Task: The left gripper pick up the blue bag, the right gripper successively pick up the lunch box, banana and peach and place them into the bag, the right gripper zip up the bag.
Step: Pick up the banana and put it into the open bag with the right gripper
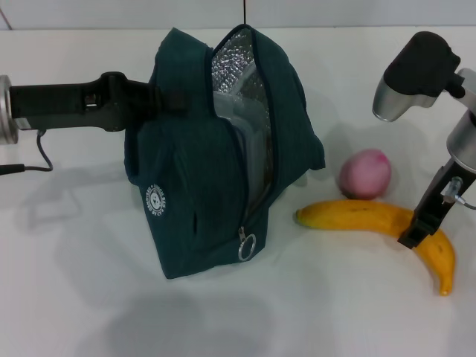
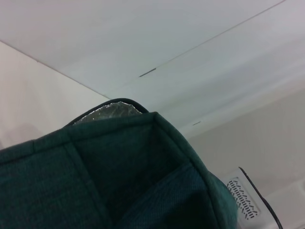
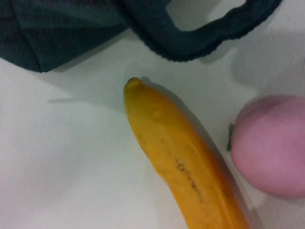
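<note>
The blue bag (image 1: 201, 201) stands upright on the white table, its zipper open and its silver lining showing. My left gripper (image 1: 152, 100) is shut on the bag's upper left side; the left wrist view shows the bag's top and the white table and wall beyond. Inside the opening a pale plastic edge shows, which looks like the lunch box (image 1: 238, 126). The banana (image 1: 372, 219) lies flat to the right of the bag, with the peach (image 1: 364, 173) just behind it. My right gripper (image 1: 416, 234) is down at the banana's right half. The right wrist view looks onto the banana (image 3: 181, 162), the peach (image 3: 271, 143) and a bag handle (image 3: 200, 38).
The ring zipper pull (image 1: 247, 247) hangs at the low front end of the zipper. A black cable (image 1: 37, 160) hangs from my left gripper at the far left. Bare white table (image 1: 312, 312) lies in front of the bag and banana.
</note>
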Robot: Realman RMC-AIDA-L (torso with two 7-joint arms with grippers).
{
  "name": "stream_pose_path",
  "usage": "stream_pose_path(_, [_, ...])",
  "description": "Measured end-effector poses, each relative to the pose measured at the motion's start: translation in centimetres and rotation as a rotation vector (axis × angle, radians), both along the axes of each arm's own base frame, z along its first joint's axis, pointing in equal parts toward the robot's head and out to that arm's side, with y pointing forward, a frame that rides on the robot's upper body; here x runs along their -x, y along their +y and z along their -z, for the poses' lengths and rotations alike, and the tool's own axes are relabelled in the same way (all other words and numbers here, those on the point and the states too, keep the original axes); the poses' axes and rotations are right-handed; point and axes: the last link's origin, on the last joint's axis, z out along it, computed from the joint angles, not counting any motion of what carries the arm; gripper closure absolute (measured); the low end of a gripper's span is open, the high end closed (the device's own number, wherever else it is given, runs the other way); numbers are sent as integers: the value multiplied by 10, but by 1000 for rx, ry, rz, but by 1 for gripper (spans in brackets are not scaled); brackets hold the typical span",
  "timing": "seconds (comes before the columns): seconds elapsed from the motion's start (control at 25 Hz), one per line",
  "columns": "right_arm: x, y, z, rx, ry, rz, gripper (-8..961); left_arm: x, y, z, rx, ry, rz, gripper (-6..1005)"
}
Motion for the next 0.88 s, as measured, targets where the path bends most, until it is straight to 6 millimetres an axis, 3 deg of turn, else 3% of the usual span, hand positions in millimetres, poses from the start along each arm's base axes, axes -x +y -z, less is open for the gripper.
stream_pose_path(0.16, [2,-2,-5,13,3,12,480,0,0,0,1,-1,1,946])
stream_pose_path(0.44, [10,1,-41,-55,87,66,487,0,-1,-1,5,-6,6,945])
stream_pose_path(0.48, [6,7,-63,-110,123,110,487,0,-2,-1,6,-7,6,945])
stream_pose_path(0.56, [2,12,-81,-156,147,137,487,-1,-2,-1,8,-10,9,945])
stream_pose_path(0.88, [-7,27,-135,-332,247,186,486,-2,-3,-1,10,-22,11,944])
